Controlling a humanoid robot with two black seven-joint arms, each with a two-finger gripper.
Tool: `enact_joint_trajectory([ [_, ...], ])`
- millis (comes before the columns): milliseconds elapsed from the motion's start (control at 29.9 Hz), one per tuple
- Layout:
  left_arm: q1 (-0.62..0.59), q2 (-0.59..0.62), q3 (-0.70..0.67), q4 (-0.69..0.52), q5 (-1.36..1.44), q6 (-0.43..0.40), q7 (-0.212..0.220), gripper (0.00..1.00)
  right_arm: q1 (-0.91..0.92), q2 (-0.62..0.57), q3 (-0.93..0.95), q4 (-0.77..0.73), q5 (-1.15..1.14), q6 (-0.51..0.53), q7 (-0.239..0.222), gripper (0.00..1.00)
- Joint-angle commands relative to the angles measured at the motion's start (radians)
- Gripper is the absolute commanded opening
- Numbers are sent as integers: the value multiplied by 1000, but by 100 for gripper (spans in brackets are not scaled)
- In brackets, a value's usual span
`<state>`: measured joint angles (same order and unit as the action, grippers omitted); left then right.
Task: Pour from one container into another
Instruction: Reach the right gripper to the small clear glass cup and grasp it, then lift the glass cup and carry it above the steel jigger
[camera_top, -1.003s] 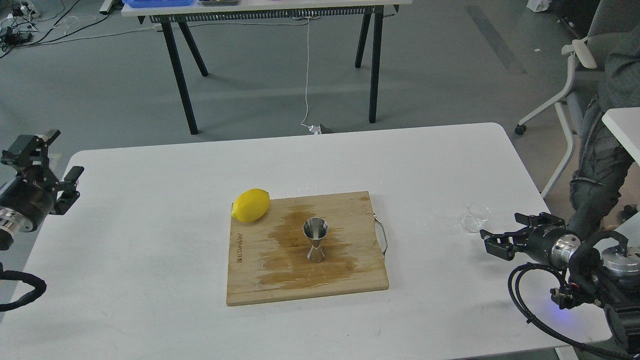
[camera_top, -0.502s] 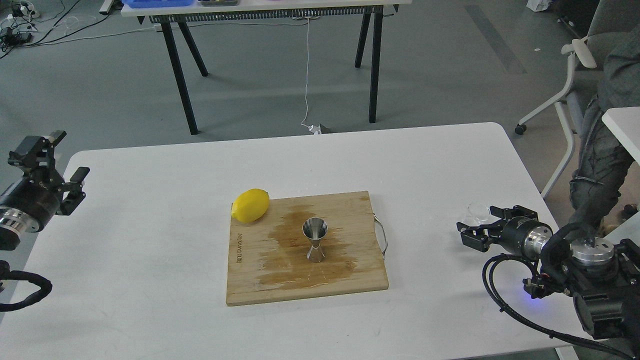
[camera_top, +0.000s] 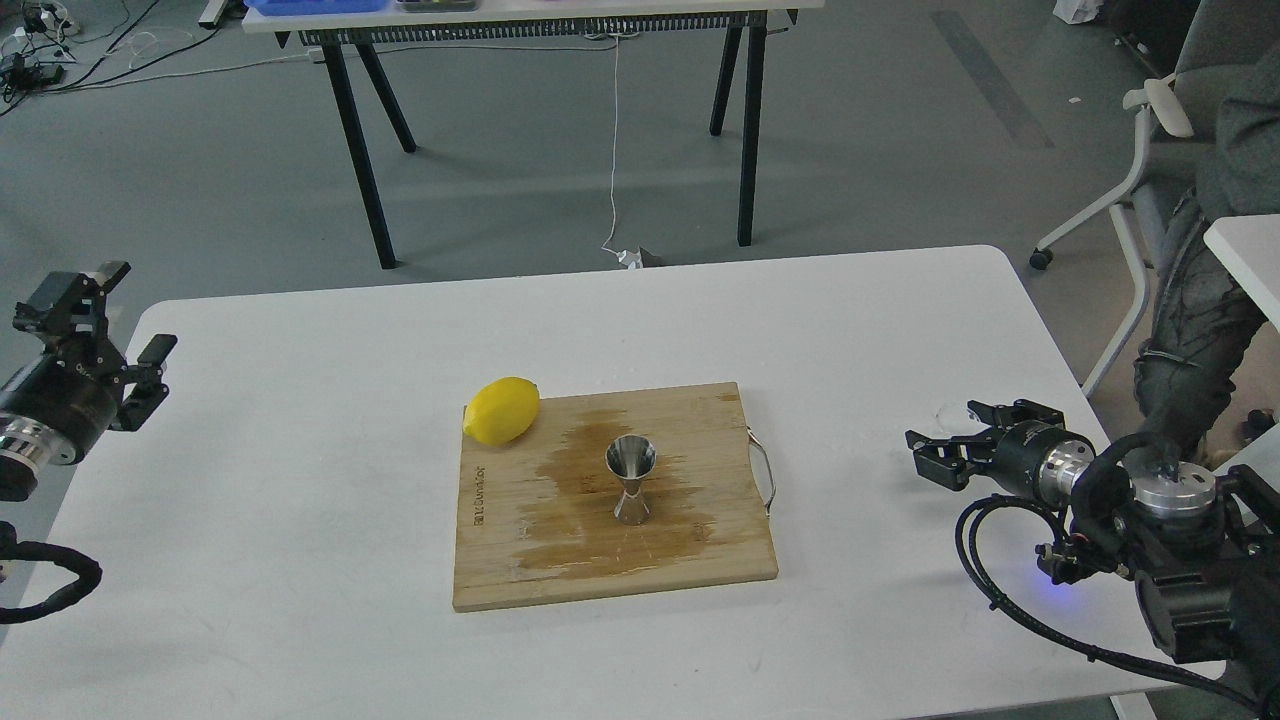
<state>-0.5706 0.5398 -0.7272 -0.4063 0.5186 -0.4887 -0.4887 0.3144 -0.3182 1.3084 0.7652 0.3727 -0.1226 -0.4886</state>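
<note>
Behind the right gripper (camera_top: 938, 445), the clear cup (camera_top: 948, 414) barely shows.

Tabletop (camera_top: 300, 600): white, smooth, matt, looks laminate. Cutting board (camera_top: 500, 570): light wood, visible grain, darker wet-looking stain across the middle, thin metal wire handle on its right edge. Jigger (camera_top: 631, 483): polished steel, mirror-glossy. Lemon (camera_top: 502, 409): yellow, slightly dimpled skin with a soft sheen. Clear cup (camera_top: 950, 415): transparent and colourless, glass or plastic, cannot tell. Left hand (camera_top: 100, 330) and right hand (camera_top: 950, 445): matt black, plastic or metal unclear; brushed silver metal rings behind both wrists. Floor: grey, matt.
</note>
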Motion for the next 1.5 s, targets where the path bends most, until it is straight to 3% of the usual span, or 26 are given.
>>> enact_joint_trajectory([
  [0,0,-6,0,18,0,0,0,99,-1,-1,2,-1,0,0,0,87],
  [234,0,-12,-1,27,0,0,0,99,-6,-2,3,-17,-9,0,0,74],
  [435,0,-14,0,31,0,0,0,99,-5,-4,3,-23,-14,3,1,54],
  [803,0,-15,0,46,0,0,0,99,-9,-4,3,-24,-24,29,2,25],
  [1070,0,-17,0,46,-2,0,0,99,-3,-1,0,2,-48,58,2,22],
  [1271,-2,-35,3,46,-2,0,0,99,84,-41,-6,150,-144,89,0,21],
  [1371,-6,-43,5,46,0,0,0,99,190,-73,-111,171,-161,106,0,21],
  [1471,-11,-54,5,46,-2,0,0,99,357,-123,-332,167,-166,112,1,21],
])
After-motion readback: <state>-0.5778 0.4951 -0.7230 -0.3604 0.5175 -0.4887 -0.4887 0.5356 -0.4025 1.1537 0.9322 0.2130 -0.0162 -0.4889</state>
